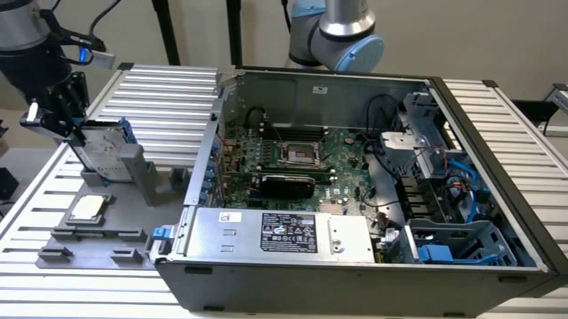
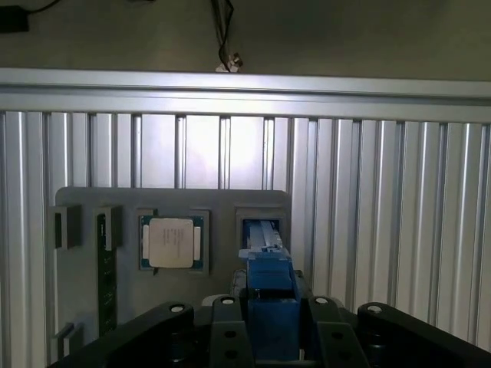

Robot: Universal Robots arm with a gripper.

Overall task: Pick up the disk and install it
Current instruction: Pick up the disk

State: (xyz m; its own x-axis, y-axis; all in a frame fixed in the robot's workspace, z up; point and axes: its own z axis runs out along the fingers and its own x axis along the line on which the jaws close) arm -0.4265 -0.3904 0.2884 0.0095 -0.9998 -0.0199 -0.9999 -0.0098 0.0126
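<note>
1. The big silver box (image 1: pixel 222 236) at the front of the open computer case (image 1: pixel 497 133) carries a black label (image 1: pixel 288 234) with white print and logos. From here none of it reads. A small white sticker (image 1: pixel 231 216) beside it is just as illegible.
2. The square chip (image 1: pixel 90 207) (image 2: pixel 171 241) sits in its pocket on the grey holder tray (image 1: pixel 80 242) (image 2: pixel 222 203). If there is any marking on its lid, I cannot make it out.
3. The disk (image 1: pixel 100 151) (image 2: pixel 270 295) is at the exterior view's left, over the tray on the ribbed metal counter (image 1: pixel 169 93) (image 2: pixel 368 192), well apart from the case.
4. It stands on edge with its long axis running up and down, the top leaning a little toward the exterior view's left. Its silver face shows, with blue rails along the sides.
5. The tool (image 1: pixel 76 136) (image 2: pixel 270 337) is clamped on the disk's upper end. In the wrist view its black fingers (image 2: pixel 226 330) press on either side of the blue rail.
6. The disk's lower end meets the tray's upright slot. I cannot tell whether it is seated there or just clear of it.
7. The tool covers only one end of the disk's top edge, and whatever is printed on the disk is unreadable.
</note>
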